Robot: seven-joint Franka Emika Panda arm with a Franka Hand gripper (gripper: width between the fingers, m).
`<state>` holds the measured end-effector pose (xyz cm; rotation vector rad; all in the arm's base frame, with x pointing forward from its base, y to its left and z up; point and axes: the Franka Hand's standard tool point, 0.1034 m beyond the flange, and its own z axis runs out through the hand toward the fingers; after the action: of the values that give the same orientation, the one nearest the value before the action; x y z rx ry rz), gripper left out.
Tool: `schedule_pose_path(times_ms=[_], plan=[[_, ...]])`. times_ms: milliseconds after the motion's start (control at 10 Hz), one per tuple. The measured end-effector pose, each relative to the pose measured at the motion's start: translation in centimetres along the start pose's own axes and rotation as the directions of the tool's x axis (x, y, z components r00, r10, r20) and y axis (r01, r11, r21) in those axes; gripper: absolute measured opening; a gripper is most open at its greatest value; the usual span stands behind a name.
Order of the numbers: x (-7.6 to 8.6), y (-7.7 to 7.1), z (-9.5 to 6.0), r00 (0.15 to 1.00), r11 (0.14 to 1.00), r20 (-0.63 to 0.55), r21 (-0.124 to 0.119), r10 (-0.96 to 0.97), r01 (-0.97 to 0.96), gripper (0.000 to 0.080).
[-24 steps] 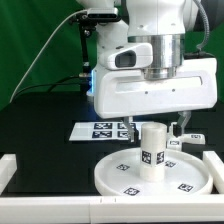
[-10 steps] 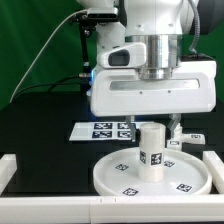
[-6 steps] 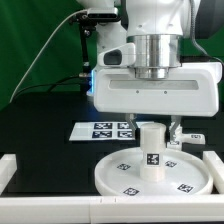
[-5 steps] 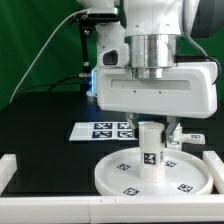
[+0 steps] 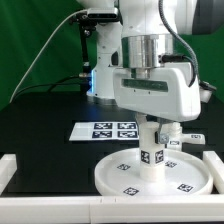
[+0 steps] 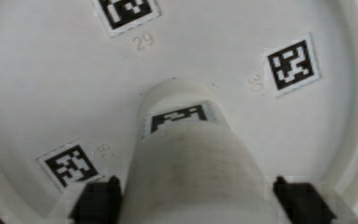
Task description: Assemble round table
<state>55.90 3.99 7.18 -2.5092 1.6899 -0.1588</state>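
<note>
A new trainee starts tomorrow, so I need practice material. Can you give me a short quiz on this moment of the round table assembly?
1. True or false: the post lies flat on the disc.
2. The gripper has its fingers: A, on either side of the post; B, on the disc's rim; C, clear of both.
3. How many tags show on the disc in the wrist view?
Key: 1 false, it stands upright; 2 A; 3 three.

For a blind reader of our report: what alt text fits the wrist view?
A white post stands on a round white disc, clamped between the dark fingertips of the pincer. Three black-and-white square tags show on the disc.
</note>
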Motion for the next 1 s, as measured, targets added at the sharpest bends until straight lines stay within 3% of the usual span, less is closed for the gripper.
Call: schedule_pose_path(times_ms=[100,200,300,600,700,800,900,1000], plan=[[-0.07,-0.02,0.00,0.994,0.994,0.011,-0.002,0.112,-0.112,0.0407],[-0.10,-0.20,0.06,0.955,0.955,0.037,-0.026,0.295,-0.294,0.0407],[-0.09,-0.30,0.11,0.894,0.895,0.052,-0.033,0.446,-0.445,0.0407],[-0.15,-0.40,0.13,0.733,0.737,0.078,-0.036,0.675,-0.675,0.0407],[-0.13,-0.38,0.14,0.735,0.738,0.078,-0.036,0.674,-0.674,0.0463],[-0.15,-0.38,0.15,0.748,0.751,0.079,-0.035,0.659,-0.659,0.0463],[-0.24,-0.31,0.17,0.810,0.814,0.084,-0.036,0.580,-0.579,0.0582],[-0.48,-0.29,0.17,0.873,0.879,0.100,-0.047,0.477,-0.475,0.0635]])
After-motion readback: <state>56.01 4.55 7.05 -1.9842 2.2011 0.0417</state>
